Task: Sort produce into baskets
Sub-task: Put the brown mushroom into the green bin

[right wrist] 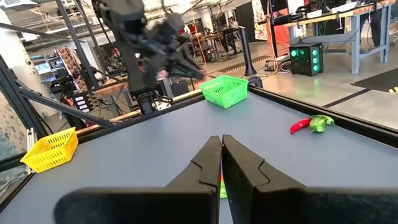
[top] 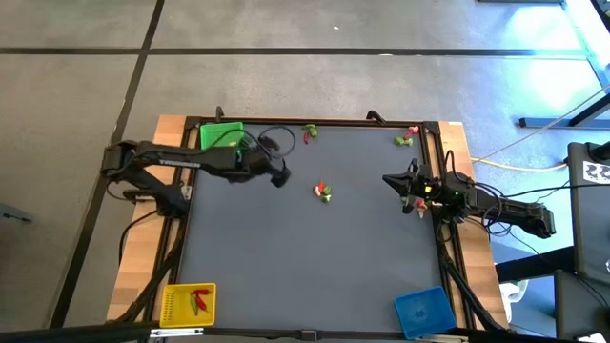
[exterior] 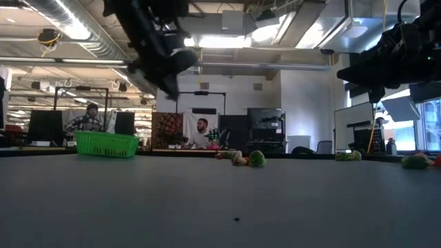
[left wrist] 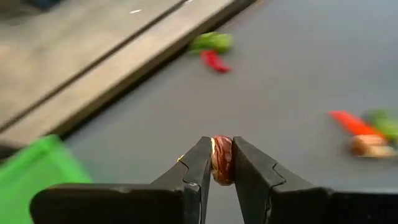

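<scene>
I count three baskets: one green basket [top: 221, 134] at far left corner, one yellow basket [top: 188, 304] at near left corner, one blue basket [top: 423, 311] at near right corner. Loose produce on mat in four clusters: far-edge cluster [top: 309, 132], far-right cluster [top: 405, 137], centre cluster [top: 323, 191], right-edge cluster by right gripper; pieces per cluster too small for me to count. Red and green pieces [top: 199, 300] inside yellow basket. One brownish-red piece [left wrist: 222, 160] pinched in left gripper [left wrist: 222, 163]. Two arms. Two people seated in room behind.
</scene>
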